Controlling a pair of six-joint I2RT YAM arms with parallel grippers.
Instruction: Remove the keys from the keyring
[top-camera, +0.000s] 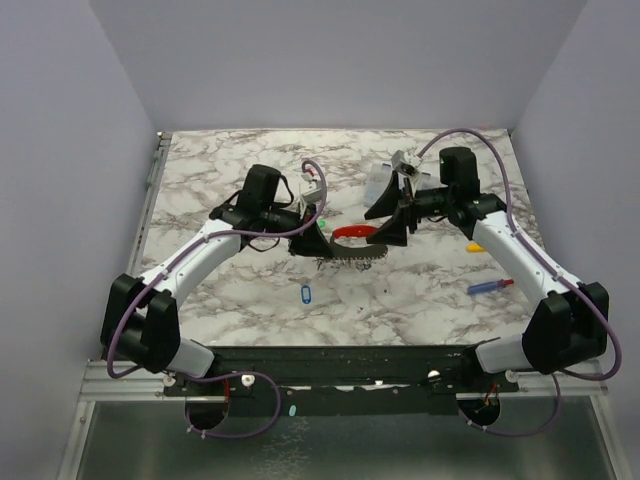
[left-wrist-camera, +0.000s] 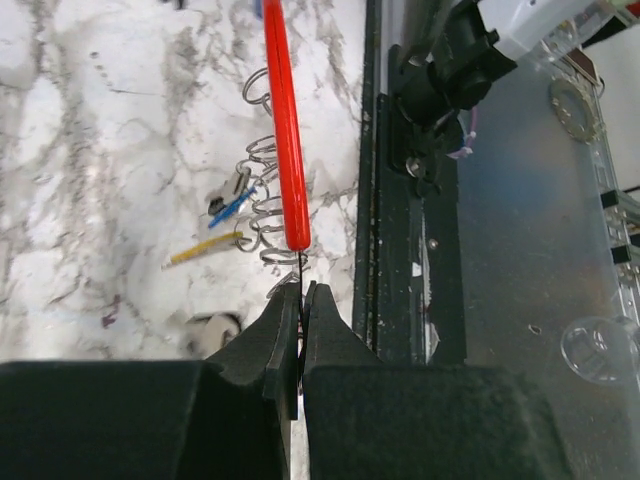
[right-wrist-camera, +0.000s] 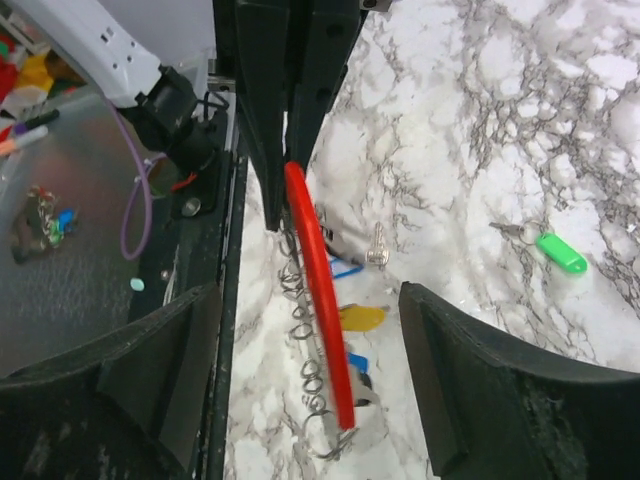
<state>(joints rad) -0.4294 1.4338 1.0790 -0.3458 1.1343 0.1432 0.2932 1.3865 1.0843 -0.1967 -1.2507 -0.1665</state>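
**A:** Big things first. The left claw (left-wrist-camera: 302, 292) is pressed together, and the right claw (right-wrist-camera: 308, 300) is spread wide with nothing in it. The long red handle (left-wrist-camera: 283, 130) runs straight out from the left claw's tips and passes between the right claw's open fingers.

**B:** So the left one is the anchor! To do this well, I'd say hold that pinch firm and the handle steady. Then close the right fingers on a single key, not the whole tangle.

**A:** That tangle is the string of wire coils (left-wrist-camera: 262, 205), hanging alongside the handle just ahead of the left claw.

**B:** Keys? A silver key (right-wrist-camera: 377, 245) and a yellow tag (right-wrist-camera: 362, 317) sit just beside the handle, inside the right claw's span. A green-tagged key (right-wrist-camera: 558, 252) lies well outside it, apart from the rest.

**A:** The keyring is the whole red-handled holder with its coils, as I read it. Its flat dark plate is caught right between the left fingertips.
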